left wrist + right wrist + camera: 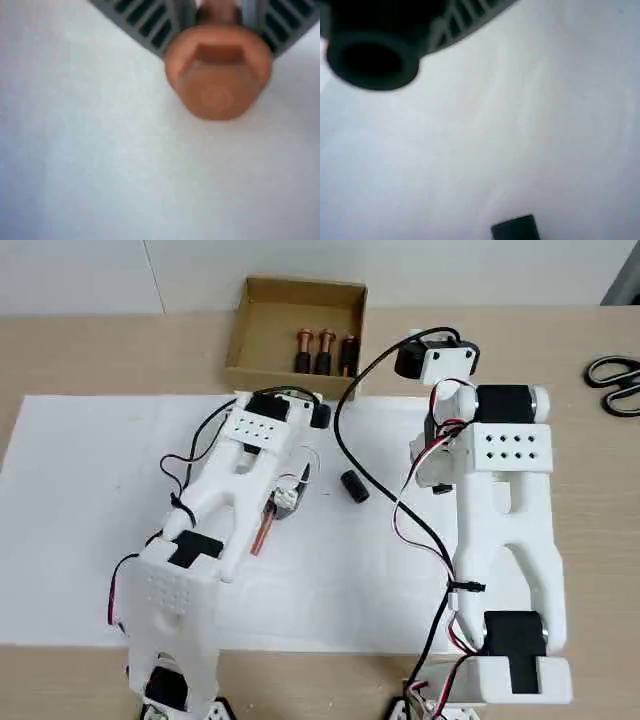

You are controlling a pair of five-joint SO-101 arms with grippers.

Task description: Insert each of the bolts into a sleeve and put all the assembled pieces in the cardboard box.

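High view: three assembled pieces stand in the cardboard box. In front of the box, over the white sheet, the left gripper carries a copper bolt. A loose sleeve lies in front of the box's right corner. The right gripper sits farther right of the box. Scissors lie well right of the box.

Left wrist view: ribbed grey fingers clamp the bolt, its head toward the camera.

Right wrist view: the right gripper's fingers are closed around a black held sleeve, its open end showing, above the sheet.
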